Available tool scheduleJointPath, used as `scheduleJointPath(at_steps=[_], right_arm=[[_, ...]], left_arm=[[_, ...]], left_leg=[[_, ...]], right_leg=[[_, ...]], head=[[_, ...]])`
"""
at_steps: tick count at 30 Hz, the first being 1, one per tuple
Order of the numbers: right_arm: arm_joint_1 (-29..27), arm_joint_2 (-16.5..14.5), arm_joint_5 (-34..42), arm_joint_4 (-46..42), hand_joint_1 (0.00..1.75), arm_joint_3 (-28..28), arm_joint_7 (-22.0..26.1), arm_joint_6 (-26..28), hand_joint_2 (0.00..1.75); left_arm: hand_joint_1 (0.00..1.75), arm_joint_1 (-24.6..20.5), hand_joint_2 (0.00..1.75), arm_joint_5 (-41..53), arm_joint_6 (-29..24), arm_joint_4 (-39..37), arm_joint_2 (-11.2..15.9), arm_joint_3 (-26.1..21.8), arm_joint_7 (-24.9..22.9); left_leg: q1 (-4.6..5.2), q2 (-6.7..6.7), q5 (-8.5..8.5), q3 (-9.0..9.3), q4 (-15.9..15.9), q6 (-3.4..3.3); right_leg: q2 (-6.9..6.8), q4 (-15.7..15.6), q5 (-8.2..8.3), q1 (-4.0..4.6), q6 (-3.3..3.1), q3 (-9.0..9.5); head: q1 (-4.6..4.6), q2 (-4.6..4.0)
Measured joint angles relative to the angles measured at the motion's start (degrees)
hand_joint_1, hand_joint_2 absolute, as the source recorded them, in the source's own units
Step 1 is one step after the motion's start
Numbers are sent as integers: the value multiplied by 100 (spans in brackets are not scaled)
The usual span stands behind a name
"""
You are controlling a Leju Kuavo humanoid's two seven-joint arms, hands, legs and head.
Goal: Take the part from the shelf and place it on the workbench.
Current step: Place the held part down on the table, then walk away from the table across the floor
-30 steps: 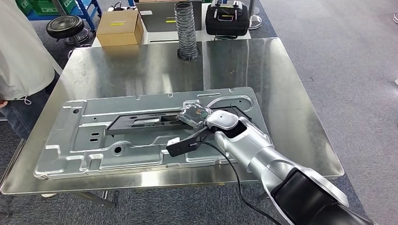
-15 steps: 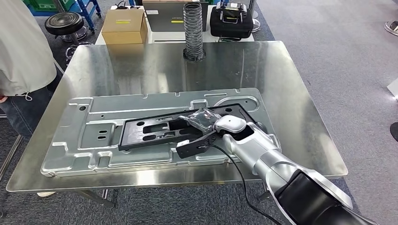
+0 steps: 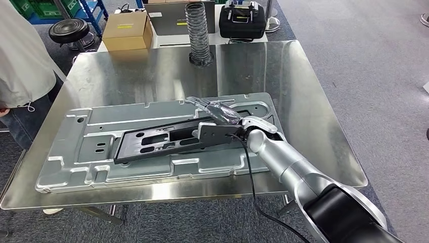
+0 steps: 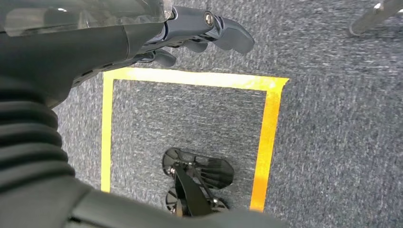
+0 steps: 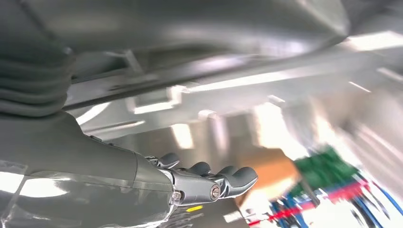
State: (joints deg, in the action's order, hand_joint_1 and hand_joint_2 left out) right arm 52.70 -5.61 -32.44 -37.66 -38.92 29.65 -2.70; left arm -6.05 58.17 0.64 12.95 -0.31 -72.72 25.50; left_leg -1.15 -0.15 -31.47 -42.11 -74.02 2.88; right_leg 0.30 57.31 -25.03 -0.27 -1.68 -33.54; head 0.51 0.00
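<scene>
Head view: the right hand [image 3: 218, 112] hovers over the black part [image 3: 172, 139], fingers apart and holding nothing; the part lies flat on the metal panel [image 3: 91, 152] on the workbench [image 3: 313, 101], just under the fingers; risk: a finger or the cable [image 3: 250, 174] may catch the part on withdrawal and drag it askew.

Left wrist view: the left hand [image 4: 190, 33] hangs over the floor, fingers extended, empty.

Right wrist view: the fingers [image 5: 223, 178] are extended, free of load; blur hides the clearance beneath them.
</scene>
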Motion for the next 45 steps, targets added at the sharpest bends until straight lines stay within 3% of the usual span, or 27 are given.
scheduleJointPath(at_steps=[1, 2, 3, 5, 6, 10, 12, 14, 15, 16, 17, 20, 21, 24, 26, 29, 30, 31, 32, 34, 36, 39, 40, 41, 42, 44, 45], right_arm=[[-79, 36, 386, -189, 0, 163, 92, -101, 0], [-157, 76, 767, -389, 0, 325, 179, -176, 0], [-231, 116, 1165, -615, 0, 503, 272, -226, 0], [-405, 208, 1911, -1089, 0, 857, 491, -223, 0], [-539, 253, 2295, -1370, 0, 1047, 631, -164, 0], [-1514, 348, 3535, -3054, 0, 1915, 1018, 189, 0], [-2197, 363, 3715, -4191, 0, 2421, 1056, 239, 0], [-3006, 351, 3705, -5234, 0, 2903, 1061, 190, 0], [-3406, 333, 3691, -5702, 0, 3145, 1061, 137, 0], [-3767, 305, 3669, -6131, 0, 3382, 1062, 71, 0], [-4076, 268, 3639, -6523, 0, 3608, 1061, -2, 0], [-4704, 148, 3550, -7399, 0, 4123, 1060, -158, 0], [-4843, 109, 3536, -7602, 0, 4239, 1058, -173, 0], [-5222, 10, 3503, -8080, 0, 4476, 1051, -112, 0], [-5477, -43, 3506, -8311, 0, 4581, 1045, -78, 0], [-5771, -116, 3552, -8521, 0, 4719, 1040, -126, 0], [-5855, -137, 3572, -8562, 0, 4765, 1040, -151, 0], [-5936, -159, 3599, -8594, 0, 4815, 1038, -197, 0], [-6010, -191, 3623, -8616, 0, 4878, 1037, -272, 0], [-6119, -298, 3636, -8635, 0, 5053, 1035, -476, 0], [-6201, -441, 3602, -8633, 0, 5273, 1034, -626, 0], [-6276, -604, 3543, -8625, 0, 5550, 1034, -674, 0], [-6301, -637, 3534, -8624, 0, 5611, 1033, -675, 0], [-6325, -663, 3530, -8623, 0, 5670, 1033, -674, 0], [-6342, -681, 3522, -8620, 0, 5722, 1032, -661, 0], [-6369, -719, 3493, -8600, 0, 5838, 1031, -625, 0], [-6376, -744, 3474, -8579, 0, 5905, 1030, -644, 0]], left_arm=[[0, 17, 0, -24, -4, -1, 0, -3, 12], [0, 32, 0, -44, -10, -1, 1, -8, 26], [0, 42, 0, -67, -18, 0, 5, -14, 40], [0, 46, 0, -115, -31, 1, 11, -33, 57], [0, 49, 0, -147, -39, 1, 14, -46, 62], [0, 101, 0, -291, -70, 0, 11, -143, 42], [0, 108, 0, -354, -96, -1, 9, -204, 34], [0, 129, 0, -407, -143, -1, 4, -264, 33], [0, 154, 0, -427, -165, -1, 2, -295, 35], [0, 181, 0, -446, -184, -1, 0, -323, 37], [0, 203, 0, -457, -200, -1, -2, -347, 39], [0, 215, 0, -471, -231, 0, -11, -403, 40], [0, 211, 0, -471, -236, 0, -13, -419, 41], [0, 204, 0, -471, -247, 1, -13, -450, 55], [0, 207, 0, -472, -255, 1, -6, -464, 67], [0, 202, 0, -479, -258, 1, 9, -484, 75], [0, 198, 0, -484, -257, 1, 11, -488, 77], [0, 195, 0, -490, -257, 1, 11, -492, 80], [0, 191, 0, -497, -259, 1, 12, -497, 88], [0, 172, 0, -510, -267, 3, 21, -516, 116], [0, 144, 0, -512, -276, 7, 29, -533, 143], [0, 153, 0, -508, -296, 11, 31, -559, 154], [0, 159, 0, -506, -300, 12, 30, -569, 154], [0, 161, 0, -504, -302, 12, 27, -576, 154], [0, 160, 0, -506, -302, 12, 20, -580, 152], [0, 163, 0, -516, -301, 12, 8, -581, 150], [0, 165, 0, -525, -299, 12, 3, -581, 147]], left_leg=[[0, 0, 83, 18, 37, -5], [0, 0, 269, 157, 326, -21], [2, 0, 480, 369, 764, -46], [28, -3, 712, 735, 1481, -109], [41, -9, 722, 815, 1634, -141], [26, -37, 706, 866, 1710, -270], [8, -39, 710, 894, 1746, -328], [8, -62, 694, 903, 1740, -359], [9, -73, 687, 906, 1731, -363], [9, -82, 680, 907, 1717, -360], [9, -84, 672, 908, 1701, -350], [32, -81, 630, 902, 1647, -294], [43, -79, 622, 900, 1634, -267], [50, -71, 621, 902, 1627, -171], [43, -51, 377, 833, 1401, -115], [37, -29, -360, 541, 411, -63], [37, -28, -501, 508, 164, -60], [39, -28, -539, 576, 114, -68], [43, -28, -478, 765, 293, -89], [70, -27, -249, 1389, 1172, -173], [122, -20, -106, 1798, 1820, -258], [168, -13, 34, 1799, 1924, -346], [161, -2, 118, 1756, 1946, -372], [151, 14, 212, 1694, 1970, -400], [136, 32, 304, 1616, 1987, -419], [131, 58, 438, 1438, 1980, -443], [130, 66, 498, 1340, 1961, -439]], right_leg=[[0, 2, -6, 3, 2, 7], [1, 4, -16, 6, 8, 22], [3, 5, -30, 7, 22, 40], [0, 10, -57, 28, 68, 61], [-4, 9, -67, 35, 96, 65], [-29, 96, -180, 33, 219, 60], [-24, 617, -496, 14, 269, -168], [-25, 1394, -837, -2, 302, -553], [-26, 1629, -890, -9, 312, -685], [-26, 1643, -829, -14, 316, -715], [-27, 1414, -668, -17, 311, -625], [-28, 287, -142, -6, 257, -101], [-23, 120, -74, 1, 232, -29], [-18, 63, -3, 5, 132, -38], [-37, 25, 60, -13, 50, -68], [-53, 14, 168, -7, -6, -198], [-54, 15, 212, 2, -9, -254], [-53, 17, 259, 12, -8, -312], [-50, 19, 310, 22, -5, -369], [-44, 23, 416, 38, 12, -461], [-48, 16, 506, 41, 67, -488], [-51, -48, 643, 0, 179, -481], [-44, -43, 610, -10, 211, -509], [-38, 35, 466, -16, 242, -561], [-33, 231, 204, -22, 270, -639], [-32, 967, -455, -43, 318, -824], [-33, 1351, -641, -52, 339, -877]], head=[[1, 0], [2, 0], [2, 0], [1, 0], [-1, 0], [-5, 0], [-10, 0], [-13, 0], [-15, 0], [-17, 0], [-20, 0], [-25, 0], [-22, 0], [-22, 0], [-11, -1], [6, 0], [5, 0], [6, -1], [7, 0], [6, 0], [-6, 0], [6, 0], [8, 0], [3, 0], [-10, 0], [-33, -1], [-39, -1]])
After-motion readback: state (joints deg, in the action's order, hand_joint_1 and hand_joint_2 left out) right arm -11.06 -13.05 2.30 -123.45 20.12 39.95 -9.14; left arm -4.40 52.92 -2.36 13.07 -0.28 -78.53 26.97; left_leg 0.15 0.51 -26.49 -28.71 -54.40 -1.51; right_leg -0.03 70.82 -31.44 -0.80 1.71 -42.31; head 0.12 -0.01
